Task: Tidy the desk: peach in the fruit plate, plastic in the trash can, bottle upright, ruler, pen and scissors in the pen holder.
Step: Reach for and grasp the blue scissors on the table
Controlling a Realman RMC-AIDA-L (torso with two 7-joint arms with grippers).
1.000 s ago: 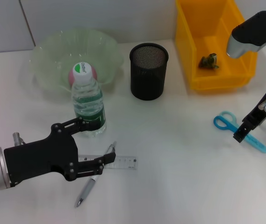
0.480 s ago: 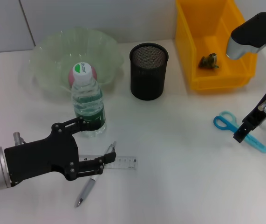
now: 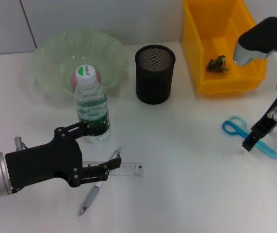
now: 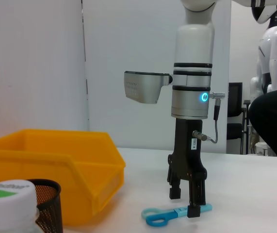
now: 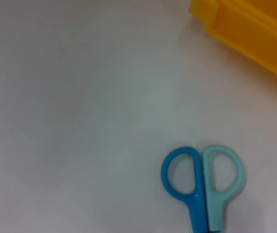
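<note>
Since a second ago the right arm has shifted slightly, its right gripper (image 3: pixel 251 141) edging a touch toward the robot's left, while nothing on the table has moved. That gripper points straight down over the scissors (image 3: pixel 249 136), fingers parted widely, one tip at the blades; the left wrist view shows the tips reaching table level around the closed blades, though actual contact cannot be told. The scissors lie flat, long axis diagonal, handle loops toward the pen holder (image 3: pixel 154 74), blades toward the robot's right. The left gripper (image 3: pixel 104 148) hovers wide open near the upright bottle (image 3: pixel 91 108), above the ruler (image 3: pixel 126 169) and pen (image 3: pixel 97 189).
</note>
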